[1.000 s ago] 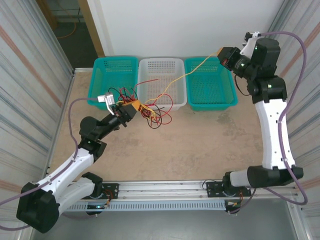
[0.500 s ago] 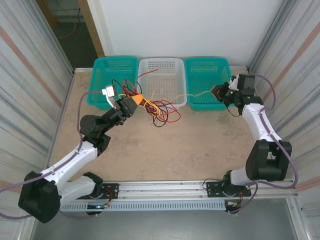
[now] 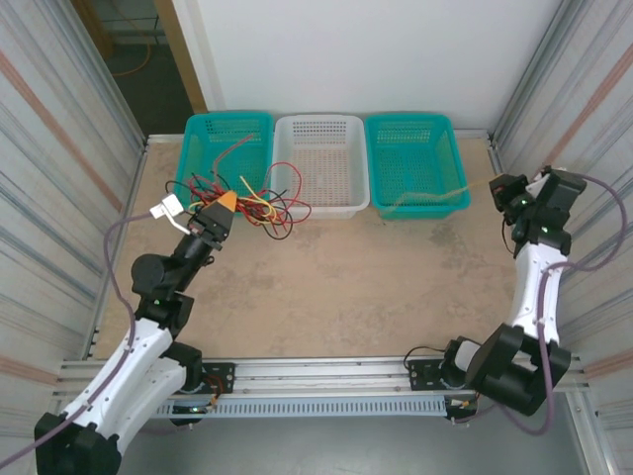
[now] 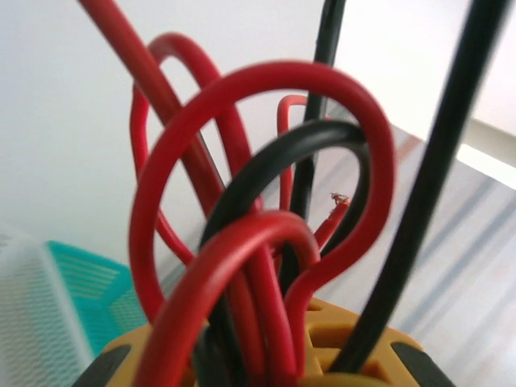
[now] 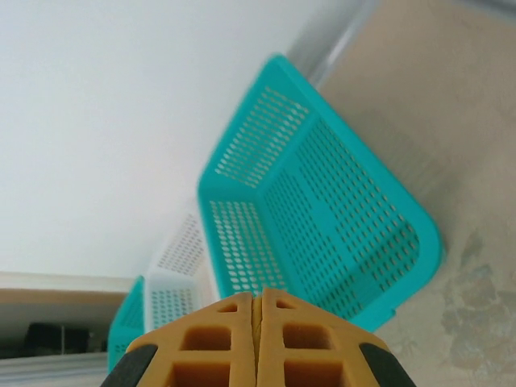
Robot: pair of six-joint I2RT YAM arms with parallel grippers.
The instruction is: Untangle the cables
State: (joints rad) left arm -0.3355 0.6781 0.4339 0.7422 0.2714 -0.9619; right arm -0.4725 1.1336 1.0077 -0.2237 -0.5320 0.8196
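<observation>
My left gripper [image 3: 226, 202] is shut on a tangle of red, black and yellow cables [image 3: 259, 203], held in front of the left teal basket [image 3: 229, 116]. In the left wrist view, red and black cable loops [image 4: 242, 242] rise from between the yellow fingers [image 4: 347, 332]. My right gripper [image 3: 497, 185] is at the far right, shut on one yellow cable [image 3: 435, 196]. That cable stretches left over the front of the right teal basket [image 3: 410, 119], and its free end is apart from the tangle. The right wrist view has the pads [image 5: 230, 322] pressed together.
Three baskets line the back edge, the white basket [image 3: 318, 119] between the two teal ones. The right wrist view looks along the right teal basket [image 5: 322, 210] towards the white basket [image 5: 173, 274]. Metal walls close both sides. Bare table lies in front of the baskets.
My right gripper swung right and down, drawing the yellow cable out of the tangle. My left gripper moved left with the bundle, away from the white basket.
</observation>
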